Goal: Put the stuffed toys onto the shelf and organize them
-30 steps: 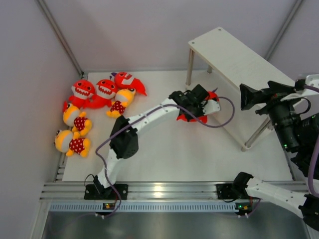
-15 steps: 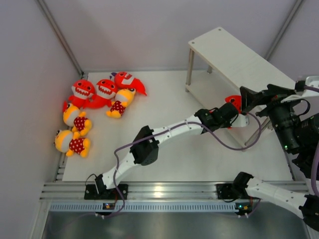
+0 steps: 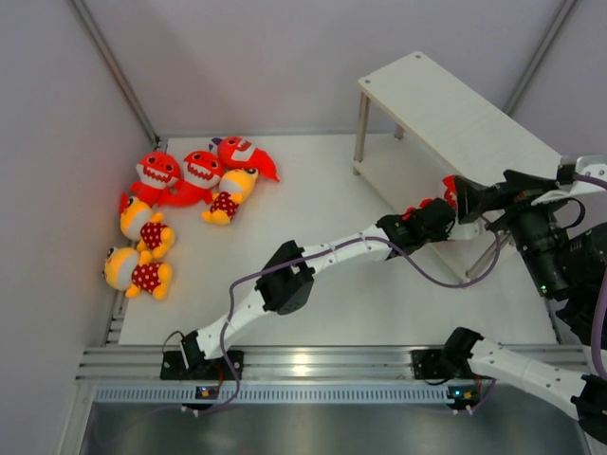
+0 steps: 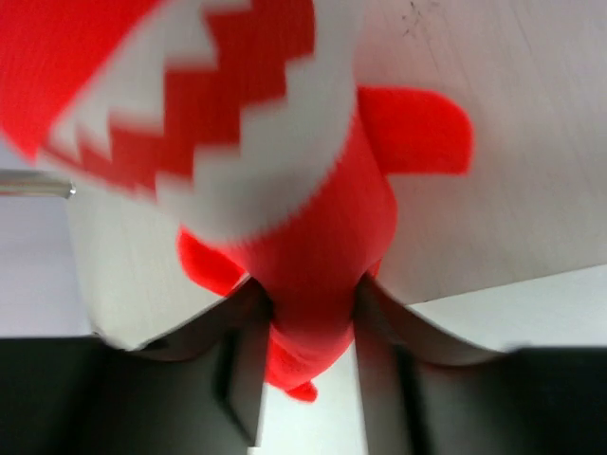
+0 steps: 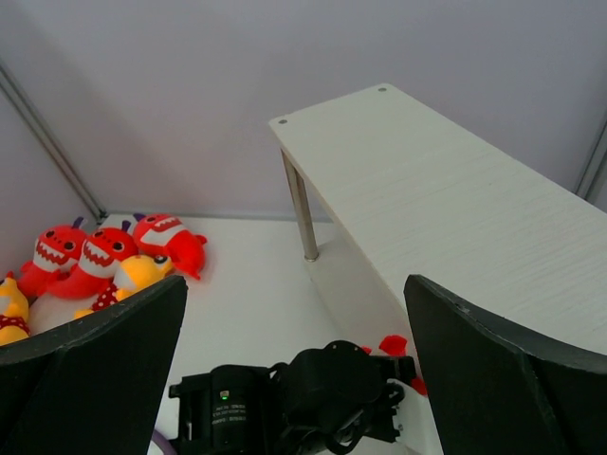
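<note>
The shelf (image 3: 446, 104) had been reached. The right gripper (image 5: 296, 341) hung wide and empty. The left gripper (image 3: 444, 209) had swung from mid-table to the lower tier (image 3: 394, 180), fingers already opening around the shark (image 4: 313, 237), release under way.

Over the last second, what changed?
The left arm swung right, carrying the red shark from mid-table to the shelf's lower tier; the left hand is opening to let go of its tail. The six toys at far left and the shelf stayed put; the right hand stayed open.
</note>
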Tool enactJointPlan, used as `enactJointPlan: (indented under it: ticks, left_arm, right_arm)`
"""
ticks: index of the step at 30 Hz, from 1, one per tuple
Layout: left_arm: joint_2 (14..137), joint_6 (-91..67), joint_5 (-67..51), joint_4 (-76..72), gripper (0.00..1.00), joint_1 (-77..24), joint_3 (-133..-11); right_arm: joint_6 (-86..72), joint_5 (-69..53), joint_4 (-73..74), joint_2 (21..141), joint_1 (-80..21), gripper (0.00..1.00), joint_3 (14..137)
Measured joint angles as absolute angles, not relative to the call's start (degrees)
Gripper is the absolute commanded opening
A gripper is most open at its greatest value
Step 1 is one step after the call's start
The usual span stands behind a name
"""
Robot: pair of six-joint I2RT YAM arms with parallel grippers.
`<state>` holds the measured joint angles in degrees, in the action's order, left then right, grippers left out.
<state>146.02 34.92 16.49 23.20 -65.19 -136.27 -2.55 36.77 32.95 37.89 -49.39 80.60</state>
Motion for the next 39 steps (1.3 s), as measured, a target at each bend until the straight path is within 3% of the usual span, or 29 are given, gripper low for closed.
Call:
enactJointPlan:
  ticks: [1, 2, 10, 14, 19, 27, 34, 39]
  left_arm:
    - [146.02, 34.61, 16.21, 22.87, 0.57, -65.19, -136.27]
    - [146.02, 34.46, 15.90, 22.61, 0.60, -65.19, -136.27]
    - [146.02, 33.08, 15.03, 21.56, 0.63, -65.19, -135.11]
    - [145.45, 32.75, 15.22, 20.58, 0.75, -65.23, -133.69]
    - [141.95, 32.84, 15.68, 21.58, 0.98, -65.71, -130.50]
    - [128.68, 31.81, 14.94, 26.55, 0.98, -68.10, -119.59]
    - [109.19, 30.13, 11.64, 36.38, 0.96, -68.71, -96.55]
    - [94.28, 26.96, 7.79, 46.00, 0.93, -61.56, -84.71]
  right_arm:
    - [-2.61, 36.77, 33.01, 37.78, -49.39, 0.99, 80.60]
    - [-2.68, 36.77, 32.99, 37.58, -49.39, 0.99, 80.49]
    - [-2.81, 36.32, 33.43, 37.30, -49.39, 0.99, 79.48]
    - [-3.05, 35.92, 33.54, 37.30, -49.39, 0.99, 79.48]
    - [-3.31, 35.42, 33.43, 37.30, -49.39, 1.00, 79.20]
    - [-5.21, 32.80, 33.41, 36.99, -49.39, 0.99, 77.14]
    - [-6.26, 31.09, 33.47, 36.88, -49.39, 0.99, 76.40]
    - [-6.04, 29.78, 32.53, 38.20, -49.39, 0.99, 76.42]
